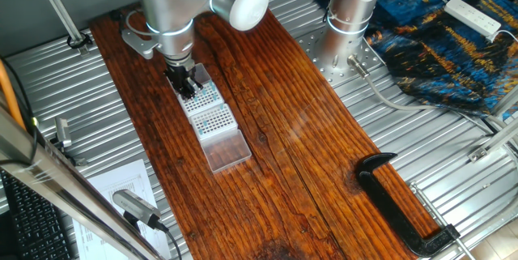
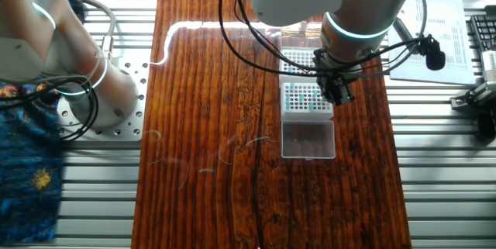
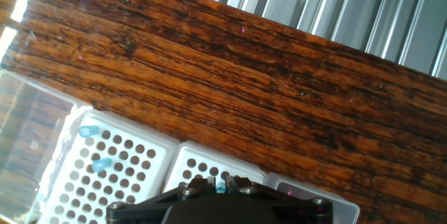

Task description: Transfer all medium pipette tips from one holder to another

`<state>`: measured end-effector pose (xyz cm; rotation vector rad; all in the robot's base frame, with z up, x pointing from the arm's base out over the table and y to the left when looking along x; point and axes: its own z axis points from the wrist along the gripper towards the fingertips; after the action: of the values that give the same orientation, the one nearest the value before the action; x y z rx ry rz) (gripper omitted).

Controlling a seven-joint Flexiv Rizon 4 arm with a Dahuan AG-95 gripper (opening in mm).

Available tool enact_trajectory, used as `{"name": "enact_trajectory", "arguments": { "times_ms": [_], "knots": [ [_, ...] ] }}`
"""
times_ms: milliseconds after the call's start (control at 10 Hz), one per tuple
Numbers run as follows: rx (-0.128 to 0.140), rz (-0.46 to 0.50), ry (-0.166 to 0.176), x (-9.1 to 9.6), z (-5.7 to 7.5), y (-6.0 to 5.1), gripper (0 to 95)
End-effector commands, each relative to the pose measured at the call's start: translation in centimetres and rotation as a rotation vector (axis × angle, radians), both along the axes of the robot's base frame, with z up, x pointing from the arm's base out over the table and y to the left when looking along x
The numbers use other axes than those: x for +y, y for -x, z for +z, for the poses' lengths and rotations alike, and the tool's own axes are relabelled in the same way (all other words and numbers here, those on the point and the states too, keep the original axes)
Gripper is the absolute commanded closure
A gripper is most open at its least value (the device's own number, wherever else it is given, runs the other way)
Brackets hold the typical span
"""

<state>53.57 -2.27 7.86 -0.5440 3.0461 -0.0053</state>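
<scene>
Two white perforated holders lie side by side on the wooden board. In the hand view the left holder (image 3: 115, 175) carries two medium pipette tips (image 3: 88, 131) with teal-blue tops near its left edge. My gripper (image 3: 220, 182) is over the right holder (image 3: 209, 168). Its jaws stand close together on one teal-topped tip (image 3: 221, 185). In one fixed view the gripper (image 1: 188, 88) hangs low over the holders (image 1: 209, 112). In the other fixed view it (image 2: 335, 92) is at the right edge of the holders (image 2: 304, 98). Whether the held tip sits in a hole is hidden.
A clear plastic lid (image 1: 227, 151) lies open beside the holders, also in the other fixed view (image 2: 308, 139). A black clamp (image 1: 396, 203) grips the board's near end. A second arm's base (image 1: 348, 17) stands on the metal table, with papers (image 2: 442, 16) beyond the board.
</scene>
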Motion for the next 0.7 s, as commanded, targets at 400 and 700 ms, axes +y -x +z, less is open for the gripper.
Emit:
{"name": "enact_trajectory", "arguments": {
  "times_ms": [400,700],
  "knots": [
    [0.027,0.01,-0.004,0.2,2.4,-0.1,95.0],
    [0.033,0.023,0.002,0.5,4.6,-0.1,95.0]
  ]
}}
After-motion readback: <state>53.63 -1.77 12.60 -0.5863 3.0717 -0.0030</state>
